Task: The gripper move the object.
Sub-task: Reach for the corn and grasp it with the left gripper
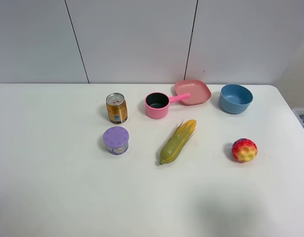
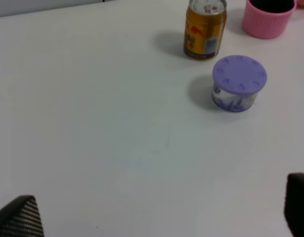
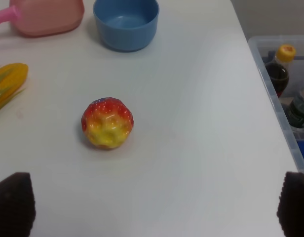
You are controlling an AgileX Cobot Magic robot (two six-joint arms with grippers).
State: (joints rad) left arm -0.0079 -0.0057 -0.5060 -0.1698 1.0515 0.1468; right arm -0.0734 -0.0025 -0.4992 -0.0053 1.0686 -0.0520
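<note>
Both claws are spread wide and grasp nothing. The left claw (image 2: 157,212) faces a purple-lidded tub (image 2: 239,82) and a gold drink can (image 2: 205,29). The right claw (image 3: 152,205) faces a red-yellow bumpy ball (image 3: 107,122) lying toward the right edge of the surface (image 1: 53,197). The corn cob (image 1: 177,141) lies slantwise mid-surface, apart from everything, between tub and ball. Toward the far edge stand a pink saucepan (image 1: 157,105), a pink plate (image 1: 192,92) and a blue bowl (image 1: 235,98).
</note>
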